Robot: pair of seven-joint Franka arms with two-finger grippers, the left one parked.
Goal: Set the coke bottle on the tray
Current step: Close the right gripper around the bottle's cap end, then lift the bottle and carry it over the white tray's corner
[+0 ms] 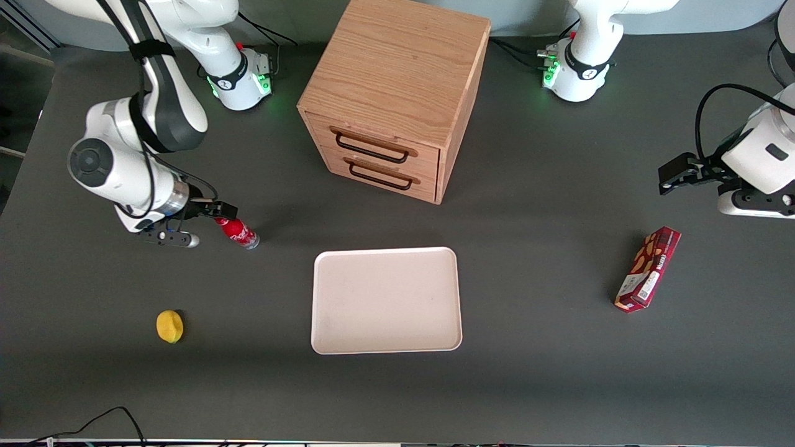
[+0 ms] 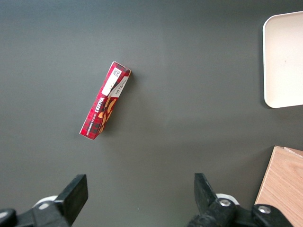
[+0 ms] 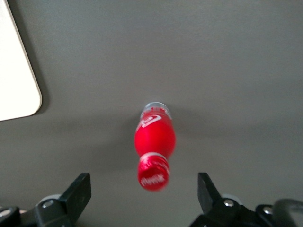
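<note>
Front view: gripper (image 1: 214, 214) sits well above the worktop (image 1: 546, 347) toward the working arm's end, right at the red cap of the coke bottle (image 1: 238, 232); the arm's wrist hides the tips there, so contact can't be judged from this view. Right wrist view settles it: jaws spread wide, one finger either side of the coke bottle (image 3: 154, 149) with clear gaps, nothing pinched; gripper (image 3: 144, 191) is above the cap. Bottle stands on the worktop, apart from the tray (image 1: 386, 300), a bit farther from the front camera than the tray's nearest corner; only the wrist view shows a rounded corner of the tray (image 3: 19, 71) close by. White script shows on the cap and red label, Coca-Cola style, letters not sharp. Tray is pale pinkish-white, near the worktop's middle, in front of the wooden drawer cabinet (image 1: 391, 99) with two dark handles. Yellow lemon-like object (image 1: 169, 326) lies toward the working arm's end, nearer the front edge. Dark red snack box (image 1: 648, 269) lies toward the parked arm's end; left wrist view shows its face better, snack box (image 2: 104, 105) with a white barcode sticker and orange print, text unreadable. Worktop is matte dark grey; cables run along its front edge.
</note>
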